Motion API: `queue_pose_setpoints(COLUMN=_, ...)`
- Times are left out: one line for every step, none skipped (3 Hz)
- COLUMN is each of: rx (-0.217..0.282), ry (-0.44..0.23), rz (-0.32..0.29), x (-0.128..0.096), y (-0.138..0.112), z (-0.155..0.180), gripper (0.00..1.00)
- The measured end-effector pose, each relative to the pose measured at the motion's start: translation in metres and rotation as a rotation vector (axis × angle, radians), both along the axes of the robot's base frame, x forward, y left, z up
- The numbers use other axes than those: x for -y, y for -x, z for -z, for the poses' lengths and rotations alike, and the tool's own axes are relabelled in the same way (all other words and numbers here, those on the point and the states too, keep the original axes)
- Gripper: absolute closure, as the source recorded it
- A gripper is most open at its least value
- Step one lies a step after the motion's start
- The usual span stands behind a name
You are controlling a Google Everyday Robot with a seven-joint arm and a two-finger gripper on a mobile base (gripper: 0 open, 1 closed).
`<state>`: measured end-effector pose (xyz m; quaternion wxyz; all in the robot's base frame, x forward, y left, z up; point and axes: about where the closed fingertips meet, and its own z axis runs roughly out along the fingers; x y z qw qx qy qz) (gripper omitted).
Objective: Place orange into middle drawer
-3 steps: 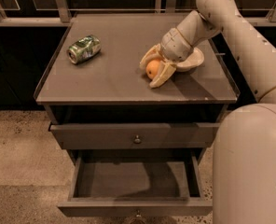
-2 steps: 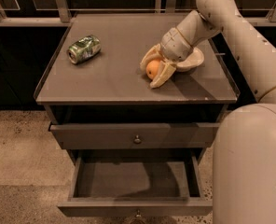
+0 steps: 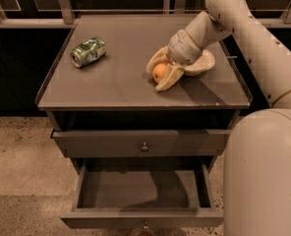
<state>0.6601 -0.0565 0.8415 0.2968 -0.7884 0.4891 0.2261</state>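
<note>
Smooth cream-white arm (image 3: 253,38) of thick rounded segments, thin tan seam rings at its joints, bulky rounded cream shell (image 3: 263,176) at 4 o'clock, pale-yellow gripper (image 3: 161,72) near 1 o'clock, clasped around the orange (image 3: 159,73).

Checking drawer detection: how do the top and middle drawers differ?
The top drawer is pushed in, only its front showing; the middle drawer is pulled out, tray exposed. The top drawer sits higher; the middle drawer juts nearer the camera. Both are dark grey with a knob. The gripper is at the orange on the cabinet top.
</note>
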Motion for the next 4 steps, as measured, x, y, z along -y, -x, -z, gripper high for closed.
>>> queue_pose_setpoints(rx=0.030, ry=-0.007, rz=0.120, x=0.020, y=0.014, z=-0.027, gripper=1.00)
queue_pose_setpoints(rx=0.090, ry=-0.093, rz=0.300, x=0.026, y=0.062, z=-0.099, gripper=1.00)
queue_pose_setpoints(rx=0.173, ry=-0.234, rz=0.360, x=-0.011, y=0.132, z=-0.176, gripper=1.00)
queue_pose_setpoints(rx=0.221, ry=-0.384, rz=0.358, x=-0.058, y=0.184, z=-0.200, gripper=1.00)
